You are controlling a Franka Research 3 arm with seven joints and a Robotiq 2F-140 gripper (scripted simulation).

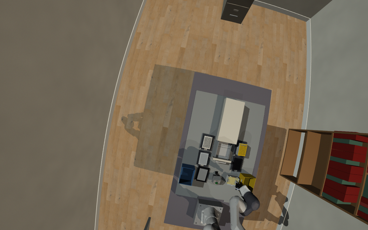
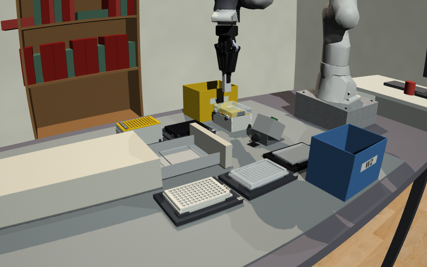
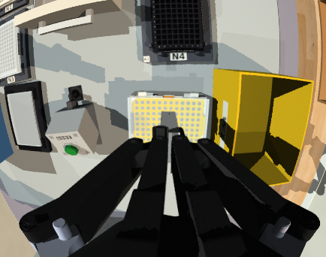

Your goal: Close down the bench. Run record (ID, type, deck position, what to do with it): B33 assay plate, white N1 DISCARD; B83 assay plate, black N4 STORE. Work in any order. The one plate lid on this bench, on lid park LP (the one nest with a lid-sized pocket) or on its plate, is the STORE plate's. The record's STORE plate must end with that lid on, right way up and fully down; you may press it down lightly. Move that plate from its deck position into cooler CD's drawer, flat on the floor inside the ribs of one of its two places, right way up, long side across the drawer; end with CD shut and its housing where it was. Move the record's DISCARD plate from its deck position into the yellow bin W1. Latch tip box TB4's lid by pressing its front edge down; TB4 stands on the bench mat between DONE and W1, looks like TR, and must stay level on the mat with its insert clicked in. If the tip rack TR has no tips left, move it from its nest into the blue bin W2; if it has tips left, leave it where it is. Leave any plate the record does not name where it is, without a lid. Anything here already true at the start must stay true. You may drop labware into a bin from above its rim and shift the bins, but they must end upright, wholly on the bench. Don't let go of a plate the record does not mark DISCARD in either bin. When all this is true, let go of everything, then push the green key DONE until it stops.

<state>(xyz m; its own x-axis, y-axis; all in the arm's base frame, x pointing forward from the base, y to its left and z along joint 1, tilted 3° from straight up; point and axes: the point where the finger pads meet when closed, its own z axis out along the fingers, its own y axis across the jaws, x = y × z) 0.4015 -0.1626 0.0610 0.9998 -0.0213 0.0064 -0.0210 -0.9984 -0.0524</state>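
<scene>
My gripper (image 2: 227,86) is shut and empty. It hangs a little above tip box TB4 (image 2: 231,116), over the edge nearest me in the wrist view (image 3: 168,130). TB4's clear lid lies down over its yellow insert. The black plate (image 3: 178,14) sits on nest N4. The white plate (image 2: 196,194) sits on its nest at the front. The plate lid (image 2: 291,153) lies on lid park LP. Cooler CD (image 2: 62,169) has its drawer (image 2: 182,154) pulled open and empty. Tip rack TR (image 2: 138,123) shows a yellow top.
Yellow bin W1 (image 2: 205,96) stands right behind TB4, blue bin W2 (image 2: 347,159) at the bench's front right. The green DONE key (image 3: 69,149) sits on its grey housing right of TB4. A clear plate (image 2: 257,172) sits between the white plate and LP.
</scene>
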